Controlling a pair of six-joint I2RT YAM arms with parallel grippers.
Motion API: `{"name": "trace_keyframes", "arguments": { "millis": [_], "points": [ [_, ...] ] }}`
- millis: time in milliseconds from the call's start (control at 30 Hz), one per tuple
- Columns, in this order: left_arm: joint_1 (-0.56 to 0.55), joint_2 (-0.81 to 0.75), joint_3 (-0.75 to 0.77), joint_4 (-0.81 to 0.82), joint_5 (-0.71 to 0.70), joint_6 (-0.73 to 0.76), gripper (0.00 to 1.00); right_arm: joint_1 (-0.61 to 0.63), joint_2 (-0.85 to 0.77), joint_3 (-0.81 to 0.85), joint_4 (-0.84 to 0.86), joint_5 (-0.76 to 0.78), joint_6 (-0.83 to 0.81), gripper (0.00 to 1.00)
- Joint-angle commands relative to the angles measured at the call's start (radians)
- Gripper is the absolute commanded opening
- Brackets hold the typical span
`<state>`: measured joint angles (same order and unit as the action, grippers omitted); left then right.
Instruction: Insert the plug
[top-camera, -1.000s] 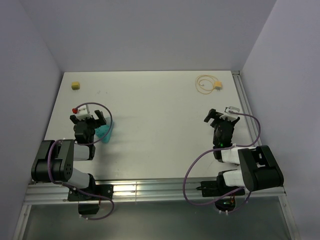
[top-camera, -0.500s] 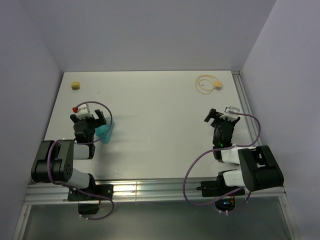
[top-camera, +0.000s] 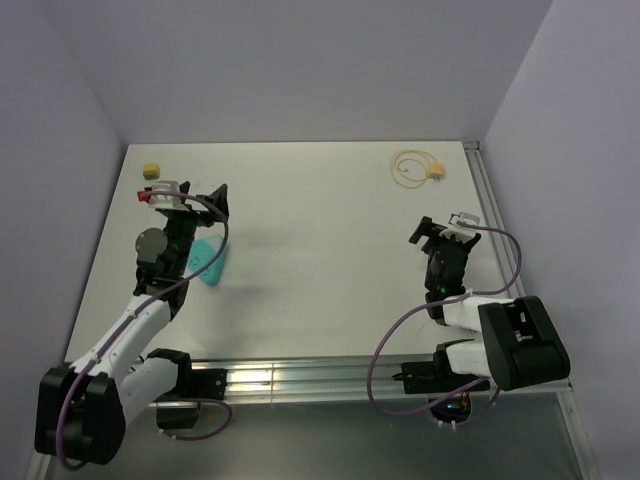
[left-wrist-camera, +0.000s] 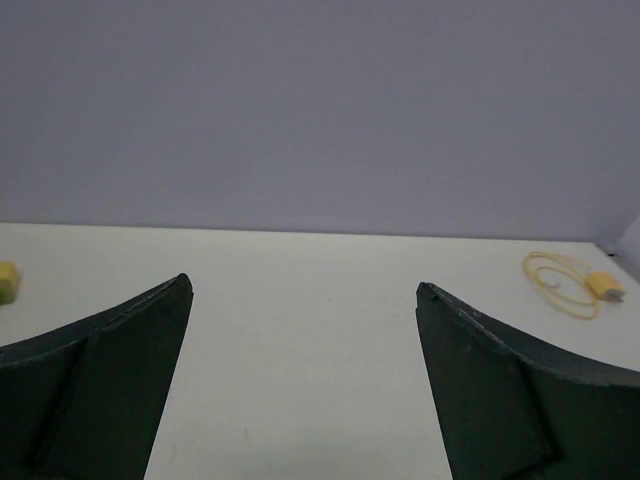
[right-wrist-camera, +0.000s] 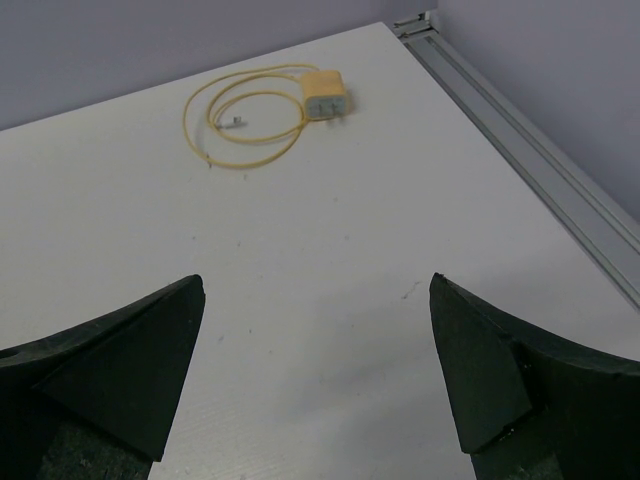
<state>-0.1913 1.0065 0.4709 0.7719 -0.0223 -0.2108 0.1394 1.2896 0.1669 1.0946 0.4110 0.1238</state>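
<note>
The plug (right-wrist-camera: 325, 95) lies flat near the far right corner of the desk (top-camera: 320, 250). My right gripper (right-wrist-camera: 317, 282) gapes wide, well short of it. My left gripper (left-wrist-camera: 303, 290), also spread wide and holding nothing, hangs near the left edge by a teal block (top-camera: 207, 260).

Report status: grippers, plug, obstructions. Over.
Left gripper open, empty. Right gripper open, empty. Small yellow blocky plug on looped pale-yellow cable, far right, untouched. Nothing between it and right gripper.
</note>
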Motion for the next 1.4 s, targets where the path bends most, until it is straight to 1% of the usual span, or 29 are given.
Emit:
{"name": "trace_keyframes", "arguments": {
  "millis": [0,133,167,233,267,300,367,433,467,533,567,600,633,667,700,733,767,800,833,900,967,1067,1100,1133,1167,1200,1233,1300,1367],
  "points": [
    [-0.007,-0.095,-0.012,-0.06,0.122,-0.097,1.0,0.022,-0.076,0.057,-0.04,0.089,-0.039,1.0],
    [-0.014,-0.251,-0.018,-0.149,0.137,-0.124,0.99,0.061,-0.115,0.063,-0.078,0.118,-0.082,1.0],
    [-0.016,-0.276,-0.015,-0.204,0.113,-0.156,1.0,0.09,-0.118,0.065,-0.096,0.139,-0.095,1.0],
    [-0.016,-0.333,-0.015,-0.253,0.027,-0.241,0.99,0.124,-0.115,0.075,-0.099,0.176,-0.146,1.0],
    [-0.016,-0.345,-0.014,-0.313,-0.025,-0.336,1.0,0.14,-0.113,0.082,-0.107,0.181,-0.159,1.0],
    [-0.016,-0.356,-0.012,-0.348,-0.051,-0.382,1.0,0.164,-0.107,0.091,-0.119,0.19,-0.173,1.0],
    [-0.016,-0.378,-0.024,-0.37,-0.038,-0.435,1.0,0.18,-0.099,0.131,-0.177,0.239,-0.173,1.0],
    [-0.016,-0.414,-0.046,-0.382,-0.03,-0.444,1.0,0.199,-0.101,0.154,-0.232,0.285,-0.187,1.0],
    [-0.016,-0.43,-0.048,-0.405,-0.069,-0.473,1.0,0.209,-0.107,0.164,-0.267,0.311,-0.179,1.0],
    [-0.016,-0.48,-0.026,-0.553,-0.173,-0.542,0.99,0.226,-0.139,0.19,-0.382,0.33,-0.138,1.0],
    [-0.016,-0.488,-0.009,-0.63,-0.23,-0.658,0.99,0.226,-0.154,0.2,-0.428,0.36,-0.118,1.0],
    [-0.025,-0.488,0.017,-0.711,-0.387,-0.717,0.99,0.227,-0.189,0.215,-0.487,0.373,-0.019,1.0],
    [-0.051,-0.476,0.061,-0.834,-0.421,-0.751,1.0,0.226,-0.211,0.239,-0.539,0.383,0.014,1.0],
    [-0.092,-0.471,0.072,-0.839,-0.427,-0.742,1.0,0.226,-0.234,0.255,-0.644,0.403,0.049,1.0],
    [-0.109,-0.467,0.077,-0.829,-0.412,-0.722,1.0,0.226,-0.277,0.275,-0.715,0.419,0.144,1.0],
    [-0.143,-0.462,0.095,-0.829,-0.409,-0.707,1.0,0.223,-0.294,0.334,-0.883,0.436,0.205,1.0],
    [-0.158,-0.46,0.106,-0.826,-0.397,-0.691,1.0,0.207,-0.308,0.368,-0.965,0.443,0.261,1.0],
    [-0.175,-0.456,0.127,-0.824,-0.375,-0.682,1.0,0.192,-0.325,0.432,-1.031,0.393,0.311,1.0],
    [-0.201,-0.451,0.141,-0.826,-0.373,-0.671,1.0,0.169,-0.328,0.465,-1.141,0.362,0.326,1.0],
    [-0.229,-0.439,0.176,-0.871,-0.369,-0.68,1.0,0.109,-0.326,0.52,-1.223,0.283,0.339,1.0],
    [-0.263,-0.437,0.212,-0.849,-0.309,-0.641,1.0,0.092,-0.325,0.58,-1.306,0.259,0.343,1.0],
    [-0.293,-0.444,0.225,-0.781,-0.113,-0.55,1.0,0.088,-0.326,0.62,-1.409,0.272,0.404,0.99],
    [-0.3,-0.439,0.23,-0.743,-0.064,-0.529,0.99,0.078,-0.32,0.629,-1.447,0.285,0.466,0.98],
    [-0.309,-0.433,0.244,-0.731,-0.013,-0.482,1.0,0.066,-0.308,0.67,-1.581,0.31,0.517,0.97],
    [-0.313,-0.425,0.259,-0.734,0.055,-0.464,0.99,0.048,-0.284,0.693,-1.646,0.31,0.569,0.97],
    [-0.318,-0.41,0.291,-0.759,0.071,-0.455,1.0,0.011,-0.274,0.712,-1.697,0.298,0.621,0.96],
    [-0.327,-0.402,0.305,-0.769,0.091,-0.44,0.99,-0.006,-0.27,0.729,-1.754,0.238,0.629,0.96],
    [-0.335,-0.384,0.321,-0.796,0.12,-0.437,1.0,-0.032,-0.285,0.72,-1.779,0.187,0.629,0.99],
    [-0.347,-0.379,0.319,-0.8,0.142,-0.435,1.0,-0.06,-0.323,0.709,-1.825,0.151,0.674,1.0]
  ]
}}
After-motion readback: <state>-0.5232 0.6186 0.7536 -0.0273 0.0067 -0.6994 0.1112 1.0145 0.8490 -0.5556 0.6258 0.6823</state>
